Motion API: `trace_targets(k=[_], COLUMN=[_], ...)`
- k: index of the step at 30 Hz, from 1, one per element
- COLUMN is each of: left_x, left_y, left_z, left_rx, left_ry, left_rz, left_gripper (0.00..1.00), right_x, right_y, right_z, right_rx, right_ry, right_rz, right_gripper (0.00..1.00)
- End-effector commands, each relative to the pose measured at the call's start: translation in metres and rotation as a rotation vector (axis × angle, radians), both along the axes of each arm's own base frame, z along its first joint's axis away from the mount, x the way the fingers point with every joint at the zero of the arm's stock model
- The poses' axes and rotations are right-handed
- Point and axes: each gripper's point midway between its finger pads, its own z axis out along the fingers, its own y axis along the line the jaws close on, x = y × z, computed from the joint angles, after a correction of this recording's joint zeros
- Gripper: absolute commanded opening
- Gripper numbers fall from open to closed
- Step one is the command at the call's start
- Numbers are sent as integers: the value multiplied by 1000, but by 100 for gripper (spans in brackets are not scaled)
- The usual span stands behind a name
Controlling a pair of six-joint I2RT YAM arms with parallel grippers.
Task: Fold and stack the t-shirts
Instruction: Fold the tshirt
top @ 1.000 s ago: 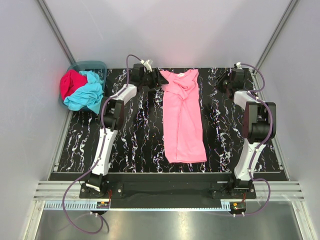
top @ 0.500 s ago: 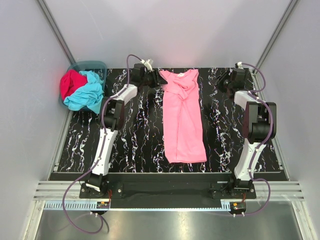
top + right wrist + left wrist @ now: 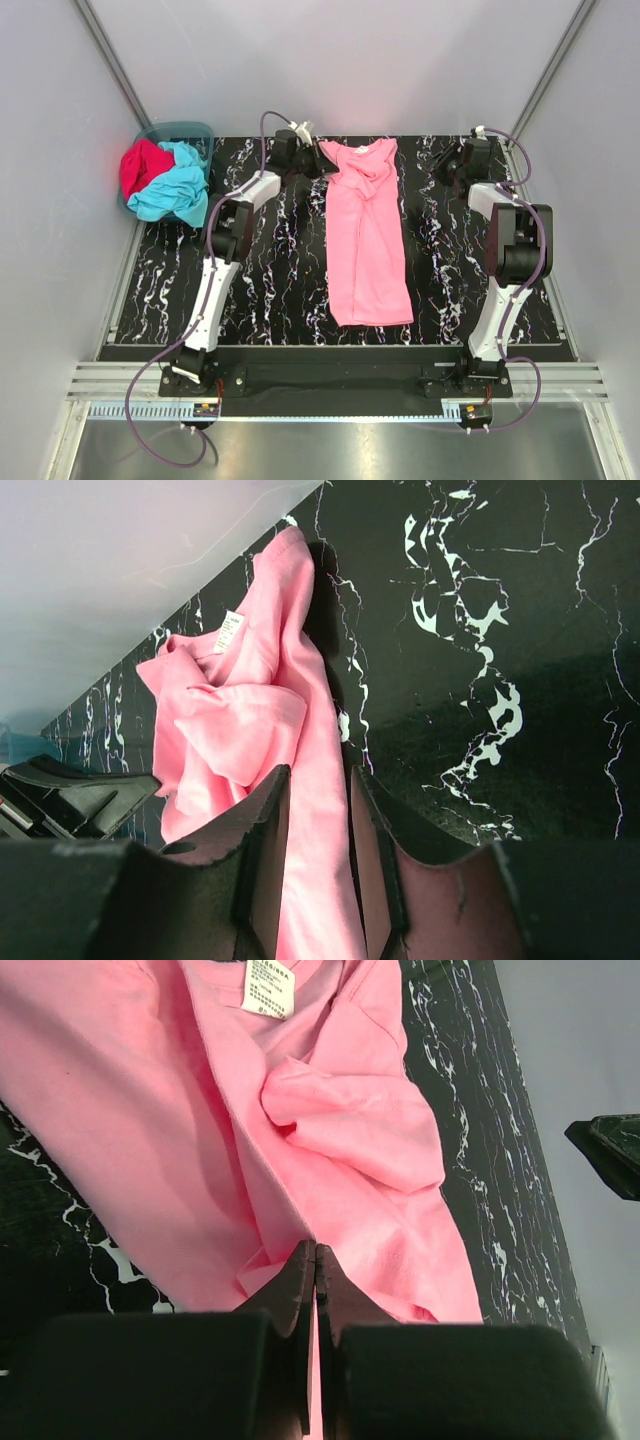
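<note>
The pink t-shirt (image 3: pixel 368 240) lies in the middle of the bench (image 3: pixel 270 280). It is folded along its length into one narrow strip, collar at the far side and hem toward the arm bases. I think this shape is wanted because a narrow strip can afterwards be folded across into a small packet for stacking. Near the collar a sleeve is turned in and lies crumpled on top, beside the white neck label (image 3: pixel 270 985), so the upper part is not yet flat.

The left fingers (image 3: pixel 303 1275) are at the far left corner of this shirt, directly over its edge. They are pressed together with no gap at the tips. Whether a pinch of cloth is between them, I cannot tell. The right fingers (image 3: pixel 272 800) hang over bare bench at the far right, apart from the shirt. They are only a little parted and have nothing between them. My judgement is that the right arm waits while the left one works on the shoulder.

By count there are three t-shirts. One pink is on the bench, and one turquoise t-shirt (image 3: pixel 175 190) and one red t-shirt (image 3: pixel 140 168) are heaped unfolded in the single teal basket (image 3: pixel 175 130) at the far left corner. So no shirt is stacked yet
</note>
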Motion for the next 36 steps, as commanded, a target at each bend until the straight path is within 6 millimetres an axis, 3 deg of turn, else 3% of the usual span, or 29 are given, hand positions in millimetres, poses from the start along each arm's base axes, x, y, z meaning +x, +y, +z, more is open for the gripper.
trace_targets(k=[1, 10, 16, 21, 26, 28, 29, 31, 32, 34, 36], left_x=[2, -4, -13, -19, -23, -23, -22, -21, -21, -22, -24], left_y=[-13, -49, -72, -87, -105, -109, -109, -107, -106, -103, -101], left_z=[61, 115, 140, 134, 100, 80, 75, 62, 63, 55, 64], left_rx=[-55, -116, -176, -192, -189, -179, -177, -167, -163, -143, -133], left_ry=[-124, -199, -242, -230, -176, -151, -143, -121, -127, -117, -140], left_rz=[-17, -31, -45, -59, -65, -56, -52, -36, -24, -17, -24], left_gripper=[0, 0, 0, 1, 5, 17, 40, 66, 99, 99, 99], right_x=[3, 2, 0, -1, -2, -4, -5, -6, -6, -7, -8], right_y=[-1, 1, 3, 4, 5, 5, 5, 5, 5, 6, 8], right_z=[19, 17, 14, 13, 12, 13, 14, 15, 16, 15, 14], right_rx=[15, 26, 37, 46, 52, 53, 49, 50, 50, 58, 64], right_ry=[-63, -63, -63, -64, -63, -66, -68, -69, -71, -69, -69], right_rz=[7, 14, 17, 18, 17, 20, 20, 22, 23, 23, 24], right_gripper=[38, 36, 35, 34, 33, 33, 33, 33, 33, 33, 33])
